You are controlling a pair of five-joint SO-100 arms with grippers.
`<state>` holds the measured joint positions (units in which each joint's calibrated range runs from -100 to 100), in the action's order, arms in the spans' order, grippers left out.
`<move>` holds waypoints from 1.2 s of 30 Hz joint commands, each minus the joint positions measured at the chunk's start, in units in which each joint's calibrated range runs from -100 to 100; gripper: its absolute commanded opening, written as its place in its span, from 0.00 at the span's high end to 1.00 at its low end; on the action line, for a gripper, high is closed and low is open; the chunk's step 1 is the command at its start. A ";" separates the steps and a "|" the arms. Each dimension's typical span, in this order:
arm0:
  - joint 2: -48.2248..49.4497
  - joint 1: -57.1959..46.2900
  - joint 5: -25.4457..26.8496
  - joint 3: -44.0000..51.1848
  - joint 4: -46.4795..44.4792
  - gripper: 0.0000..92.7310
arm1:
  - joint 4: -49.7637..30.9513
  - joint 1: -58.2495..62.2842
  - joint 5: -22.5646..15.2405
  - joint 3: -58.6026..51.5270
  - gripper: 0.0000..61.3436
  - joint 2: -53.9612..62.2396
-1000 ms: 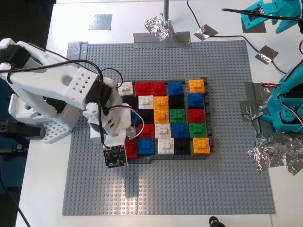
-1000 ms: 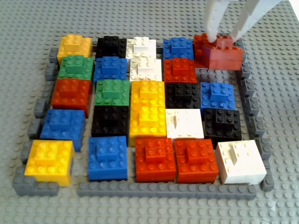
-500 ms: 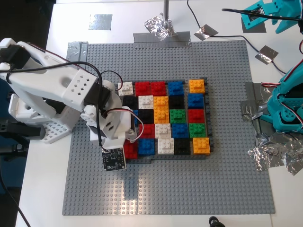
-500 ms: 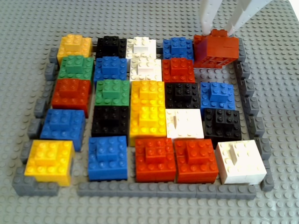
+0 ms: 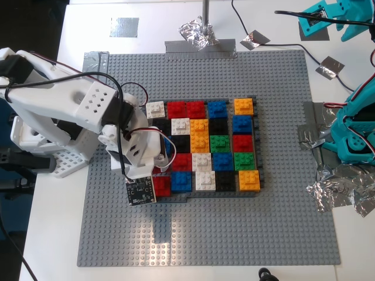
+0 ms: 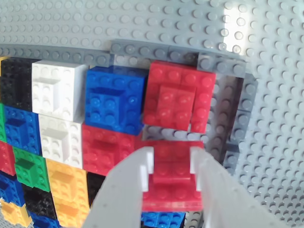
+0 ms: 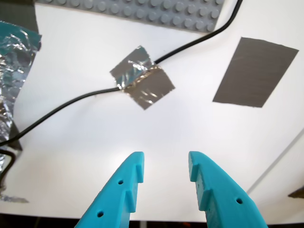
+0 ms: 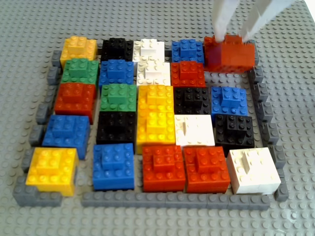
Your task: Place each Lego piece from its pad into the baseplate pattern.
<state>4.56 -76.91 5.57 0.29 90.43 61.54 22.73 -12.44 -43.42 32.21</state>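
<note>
My second gripper (image 6: 171, 178) is white, and its two fingers (image 6: 142, 173) are closed on the red Lego piece (image 6: 172, 183), one on each side. It holds the brick over the baseplate pattern (image 5: 202, 146), near the corner that sits at the exterior view's lower left. In the second wrist view, the held brick is just next to another red brick (image 6: 178, 97) that sits in that corner spot, with a blue brick (image 6: 114, 99) beside it. In the other view, the white fingers (image 8: 222, 19) come down from the top and the red brick (image 8: 229, 53) sits between them at the far right corner of the pattern (I cannot tell if it is pushed all the way down).

My first gripper (image 7: 166, 178) is teal. Its jaws are apart and hold nothing. It hangs over the white table (image 7: 85, 137), with a grey pad (image 7: 254, 71) and a black wire (image 7: 57, 107) taped down with a small tape patch (image 7: 142, 78) below it. The pad is bare.
</note>
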 commanded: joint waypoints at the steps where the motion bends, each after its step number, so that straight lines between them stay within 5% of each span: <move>1: 1.79 0.06 0.17 0.84 0.05 0.88 | -2.80 -1.94 1.03 -1.68 1.00 2.30; 24: 1.79 0.06 0.17 0.84 0.05 0.88 | 4.44 -16.45 7.33 2.57 0.96 5.90; 34: 1.79 0.06 0.17 0.84 0.05 0.88 | 6.80 -20.37 9.14 4.73 0.86 5.90; 36: 1.79 0.06 0.17 0.75 0.05 0.88 | 7.05 -20.30 9.04 5.00 0.93 5.90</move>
<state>4.56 -76.91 5.57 0.29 90.43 68.30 3.27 -3.25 -41.88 36.70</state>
